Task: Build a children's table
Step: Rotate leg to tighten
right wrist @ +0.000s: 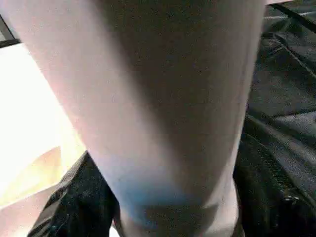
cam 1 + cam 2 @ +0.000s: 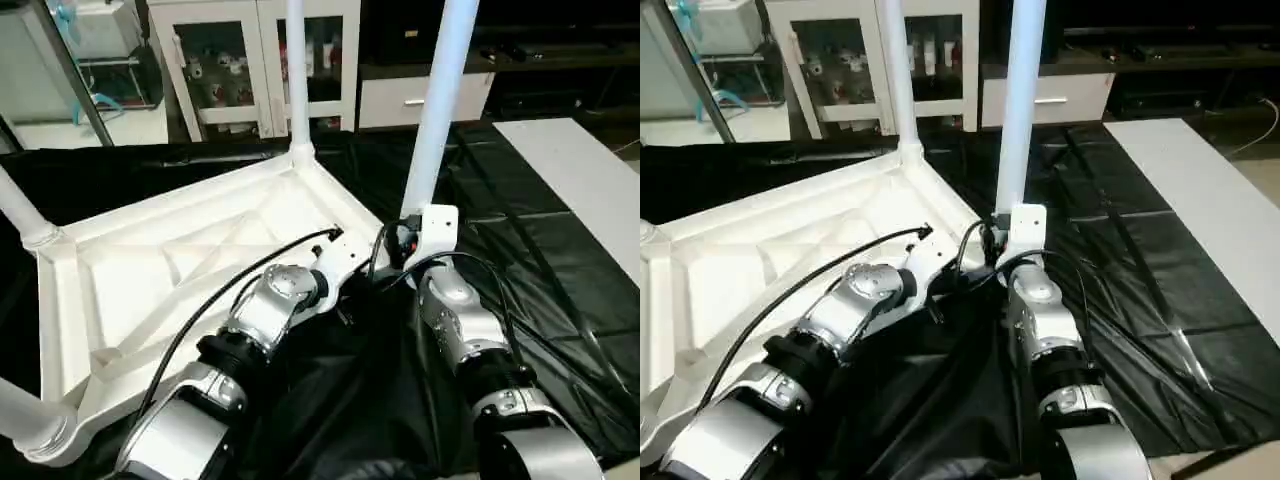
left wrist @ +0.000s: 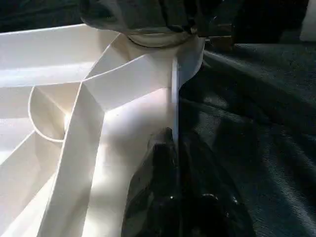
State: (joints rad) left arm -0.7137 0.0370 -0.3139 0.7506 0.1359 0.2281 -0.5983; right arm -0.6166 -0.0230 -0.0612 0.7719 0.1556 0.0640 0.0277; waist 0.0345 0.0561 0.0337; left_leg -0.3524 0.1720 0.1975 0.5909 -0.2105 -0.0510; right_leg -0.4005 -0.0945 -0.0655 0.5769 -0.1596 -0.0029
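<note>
The children's table lies upside down on the black cover: its white ribbed tabletop point(image 2: 190, 260) faces up. One leg point(image 2: 297, 70) stands in the far corner socket, and two more point(image 2: 20, 215) point(image 2: 22, 418) stick out of the left corners. My right gripper point(image 1: 173, 210) is shut on a fourth white leg point(image 2: 440, 100), held upright at the tabletop's near right corner; its lower end is hidden behind the wrist. My left gripper point(image 3: 170, 145) is shut on the thin rim wall point(image 3: 174, 94) of the tabletop beside that corner.
A white cabinet point(image 2: 255, 60) with glass doors stands behind the work table. A flat white panel point(image 2: 575, 180) lies at the right on the black cover point(image 2: 540, 300). Cables loop over both silver forearms.
</note>
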